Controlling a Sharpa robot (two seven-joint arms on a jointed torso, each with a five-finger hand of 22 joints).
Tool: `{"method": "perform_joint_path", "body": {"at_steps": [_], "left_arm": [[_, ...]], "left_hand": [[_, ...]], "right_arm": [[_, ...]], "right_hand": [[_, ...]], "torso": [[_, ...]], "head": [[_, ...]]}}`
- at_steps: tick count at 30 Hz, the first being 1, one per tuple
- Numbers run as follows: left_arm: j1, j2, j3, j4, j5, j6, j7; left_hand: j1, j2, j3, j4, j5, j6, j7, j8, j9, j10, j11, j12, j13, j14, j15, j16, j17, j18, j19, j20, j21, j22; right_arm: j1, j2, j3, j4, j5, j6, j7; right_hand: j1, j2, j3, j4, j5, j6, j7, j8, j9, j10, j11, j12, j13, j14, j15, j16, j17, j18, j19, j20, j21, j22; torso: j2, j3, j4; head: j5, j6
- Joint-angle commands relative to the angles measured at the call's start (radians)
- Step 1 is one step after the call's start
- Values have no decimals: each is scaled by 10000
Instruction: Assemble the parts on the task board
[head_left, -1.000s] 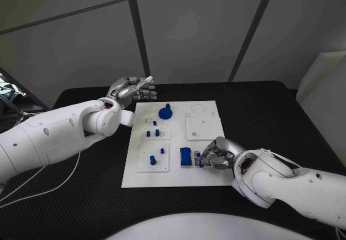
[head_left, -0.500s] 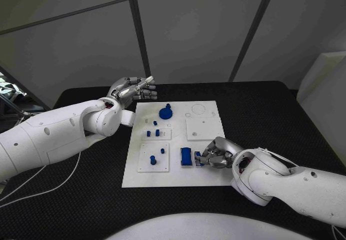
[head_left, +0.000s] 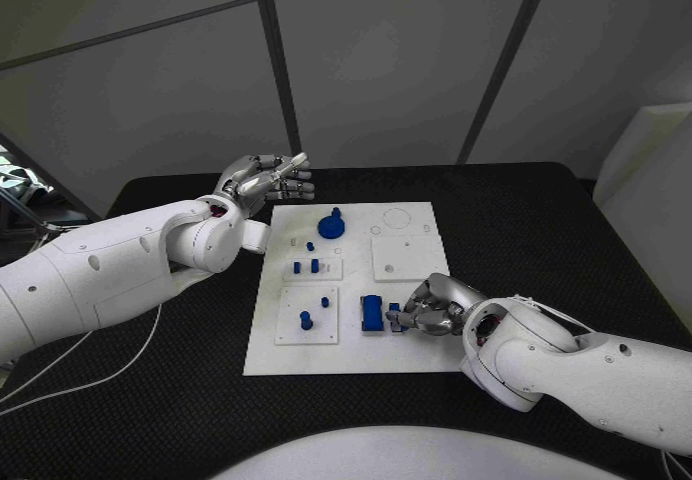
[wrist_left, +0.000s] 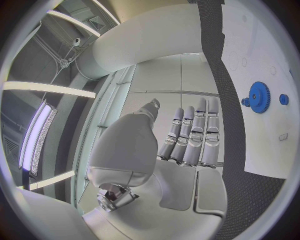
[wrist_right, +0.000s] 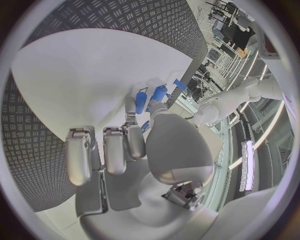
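A: Where does the task board (head_left: 353, 345) lie, and what does it carry?

B: It lies in the middle of the black table (head_left: 577, 230), long side running from near edge to far edge. A blue gear (head_left: 332, 225) stands near its far left corner. Small blue pegs (head_left: 304, 266) stand in a raised tile toward the left edge, and two more pegs (head_left: 306, 320) stand in the tile nearer the near left corner. A blue block (head_left: 372, 313) stands near the middle of the near half.

A: What is the right hand (head_left: 427, 308) doing?

B: It is held up over the board's right edge, just beside the blue block, fingers curled in. A small blue part (head_left: 395, 313) sits at its fingertips. In the right wrist view the fingertips (wrist_right: 136, 137) appear near blue pieces (wrist_right: 150, 97) on the white plate, yet whether they grip one cannot be told.

A: And the left hand (head_left: 264, 178)?

B: It is raised over the table beyond the board's far left corner, well apart from the parts. In the left wrist view its fingers (wrist_left: 199, 131) are straight, side by side, and hold nothing; the gear (wrist_left: 259, 94) lies off to one side.
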Motion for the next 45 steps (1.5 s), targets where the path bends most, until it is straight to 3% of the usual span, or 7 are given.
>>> {"method": "perform_joint_path", "body": {"at_steps": [1, 9, 16, 20, 23, 32, 45], "left_arm": [[16, 5, 9, 4, 23, 80, -19], [16, 7, 9, -13, 22, 59, -33], [16, -18, 8, -27, 22, 54, -44], [16, -33, 8, -34, 22, 66, -43], [15, -44, 8, -44, 22, 59, -38], [15, -44, 7, -53, 22, 83, -34], [14, -38, 7, -56, 22, 79, -35]], "left_hand": [[39, -24, 6, -40, -27, -66, 615, 51, -9, -22, 41, -62, -1, 51, 14, -70, -12, -124, -7, 38, -68, -10], [39, -24, 6, -41, -28, -67, 616, 51, -9, -22, 42, -63, -1, 51, 15, -73, -14, -125, -8, 39, -70, -14], [37, -24, 5, -41, -28, -68, 616, 51, -9, -23, 43, -64, -1, 51, 15, -74, -14, -125, -8, 39, -70, -16], [32, -24, 1, -40, -30, -70, 619, 51, -9, -24, 44, -66, -1, 50, 17, -81, -17, -126, -11, 40, -74, -24], [32, -24, 0, -40, -30, -71, 619, 51, -10, -25, 44, -66, -1, 50, 17, -82, -17, -126, -11, 40, -74, -25], [31, -25, -1, -40, -30, -71, 619, 51, -10, -25, 45, -67, -1, 50, 18, -83, -18, -127, -12, 41, -75, -27], [31, -25, -1, -40, -30, -71, 619, 51, -10, -25, 45, -67, -1, 50, 18, -83, -18, -127, -12, 41, -75, -27]], "right_arm": [[11, 39, 7, 134, -125, -145, 295], [10, -58, 5, 218, -211, -292, 407], [10, -207, 3, 264, -362, -297, 413], [10, -278, 2, 254, -409, -116, 347], [10, -296, 1, 240, -429, 58, 342], [10, -249, 0, 193, -692, 456, 512], [9, -106, 1, -191, -868, 366, 487]], "right_hand": [[-241, 39, -169, 6, -106, 18, 33, -71, 28, 150, 45, -26, 1123, 848, -4, -57, 1367, -47, 963, 50, -56, 2571], [-614, 42, -560, 8, -255, -33, 46, -137, 80, 90, 57, -181, 1043, 819, 1, -147, 1232, -17, 882, 52, -154, 2501], [-633, 40, -595, 6, -265, -51, 52, -152, 83, 81, 62, -199, 1034, 817, 3, -154, 1223, -13, 872, 54, -166, 2492], [-153, 161, -527, -149, -93, -122, 70, -219, 103, 44, 75, -264, 1005, 803, 10, -202, 1155, 5, 822, 61, -227, 2450], [370, 142, -524, -317, -339, -206, 114, -301, 114, 0, 108, -344, 967, 788, 37, -256, 1083, 24, 771, 81, -291, 2406], [1455, 203, -599, -817, -1844, -105, 105, -328, 204, 1, 100, -347, 975, 796, 37, -256, 1099, 25, 769, 88, -301, 2405], [1551, 419, -655, -808, -2028, 38, 50, -259, 273, 30, 62, -300, 1004, 804, 16, -240, 1129, 15, 797, 79, -268, 2429]], "torso": [[3, 4, -6], [-9, 0, -2], [-12, 7, -12], [-15, 0, -6], [-9, -1, 0], [-4, 4, 0], [12, 7, 5]], "head": [[-6, -3], [-18, -54], [-16, -15], [-48, -6], [-68, 37], [-54, 42], [-32, 5]]}}
